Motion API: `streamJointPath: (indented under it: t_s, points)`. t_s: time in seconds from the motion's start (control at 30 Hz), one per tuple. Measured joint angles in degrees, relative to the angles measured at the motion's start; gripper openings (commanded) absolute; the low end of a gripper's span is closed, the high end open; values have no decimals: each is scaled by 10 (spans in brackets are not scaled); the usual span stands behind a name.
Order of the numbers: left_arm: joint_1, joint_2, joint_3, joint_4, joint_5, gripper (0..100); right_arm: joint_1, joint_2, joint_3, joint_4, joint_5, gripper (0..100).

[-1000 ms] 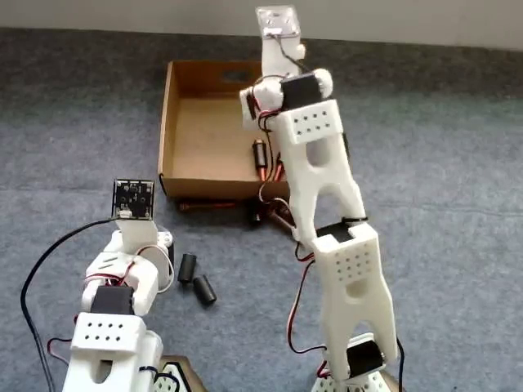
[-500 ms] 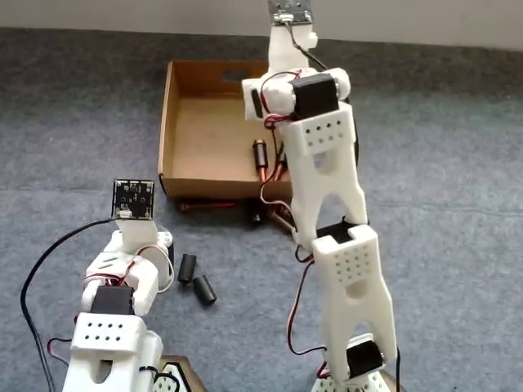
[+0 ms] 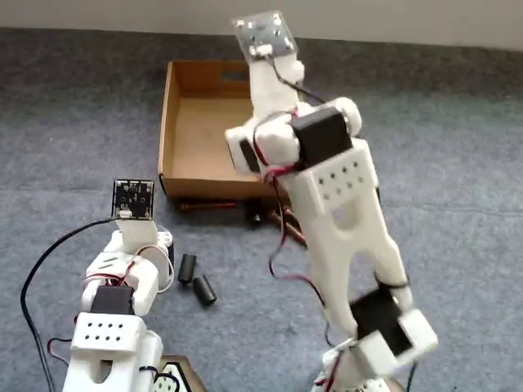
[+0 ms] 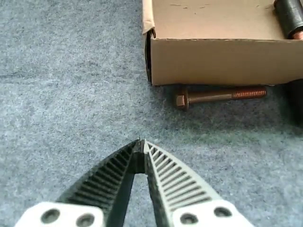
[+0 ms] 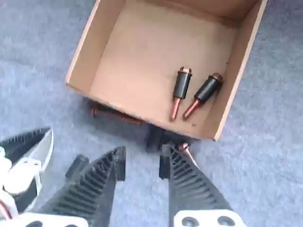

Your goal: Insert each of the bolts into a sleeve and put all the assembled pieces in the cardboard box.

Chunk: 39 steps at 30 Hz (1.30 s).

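Note:
The cardboard box [image 5: 120,71] holds two bolts, each inside a black sleeve [image 5: 181,87] [image 5: 206,90]. My right gripper [image 5: 142,163] hangs open and empty above the carpet in front of the box. A bare copper bolt [image 4: 220,96] lies along the box's front wall [image 4: 222,61], also visible from above [image 3: 208,206]. Another black sleeve [image 5: 155,137] and a bolt tip [image 5: 184,148] lie by the box's front corner. Two loose sleeves [image 3: 188,268] [image 3: 204,289] rest beside my left arm [image 3: 122,269]. My left gripper [image 4: 140,144] is shut and empty, low over the carpet, short of the bare bolt.
Grey carpet [image 3: 458,163] covers the table. My right arm [image 3: 335,196] stretches over the box's right side and hides part of it from above. The left gripper's fingers [image 5: 26,151] show to one side of the right gripper, next to a loose sleeve [image 5: 75,165].
My right arm has drawn back and up from the box, and its wrist has swung left. The left arm, the loose sleeves and the bare bolt have not moved.

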Motion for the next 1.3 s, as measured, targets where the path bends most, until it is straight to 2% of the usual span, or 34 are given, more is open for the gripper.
streamJointPath:
  t_s: [0.13,0.3,0.43,0.53,0.73,1.07,1.3]
  points:
    - [-49,0,-5,0,-1,9,-18,-142,214,-83,25,119]
    - [-144,0,-37,9,-1,9,-50,-287,527,-252,46,119]
    - [-157,0,-68,47,-1,9,-99,-345,747,-382,47,122]
    - [-159,0,-76,53,-1,9,-131,-346,847,-454,47,122]
    - [-173,0,-78,53,-1,9,-185,-273,885,-542,46,124]
    - [-190,0,-78,53,-1,9,-251,-202,840,-556,22,124]
    - [-190,0,-78,53,-1,9,-258,-202,813,-577,22,124]
